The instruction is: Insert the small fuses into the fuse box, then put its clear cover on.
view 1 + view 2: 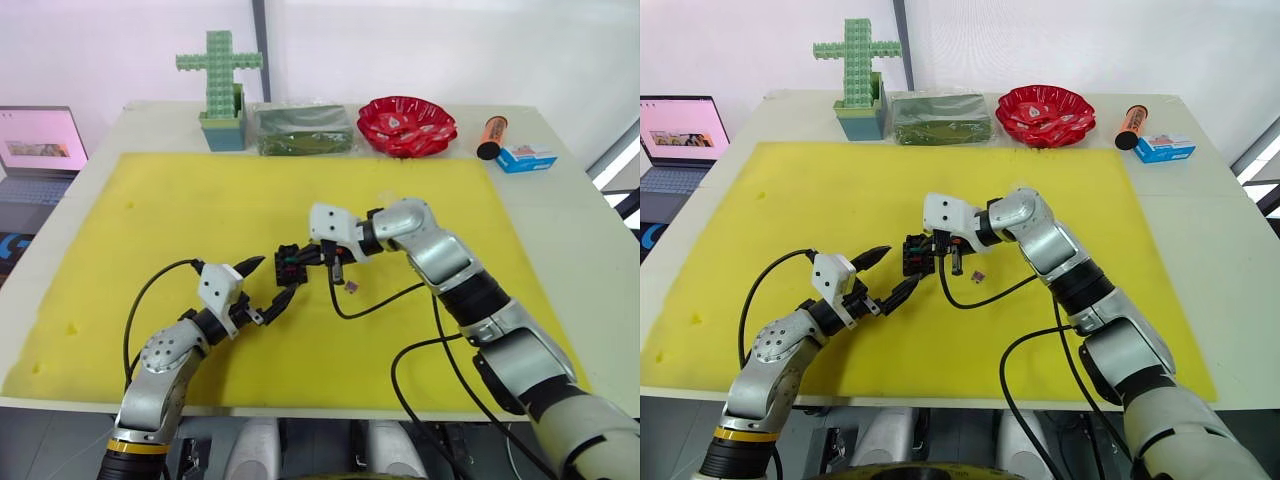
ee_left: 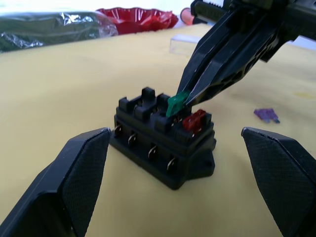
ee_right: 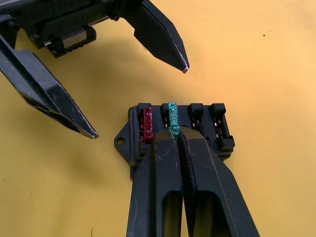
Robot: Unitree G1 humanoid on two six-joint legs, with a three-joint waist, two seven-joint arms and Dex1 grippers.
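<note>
Pinching the green fuse [image 3: 172, 114] between closed fingertips, my right gripper [image 3: 176, 132] holds it at the second slot of the fuse box [image 2: 165, 143]; I can't tell how deep it sits. Red fuse [image 2: 194, 120] is seated in the end slot beside it. Box rests mid-way on the yellow mat [image 1: 180, 210]. My left gripper [image 1: 885, 272] is spread wide, just beside the box, touching nothing. Brownish-purple fuse [image 2: 266, 115] lies loose on the mat nearby. Clear cover [image 2: 183, 44] lies on the mat beyond the box.

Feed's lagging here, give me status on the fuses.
Right tool shut on green fuse, seating it beside red fuse in fuse box. Left tool open, facing the box. Purple fuse loose on mat.
</note>
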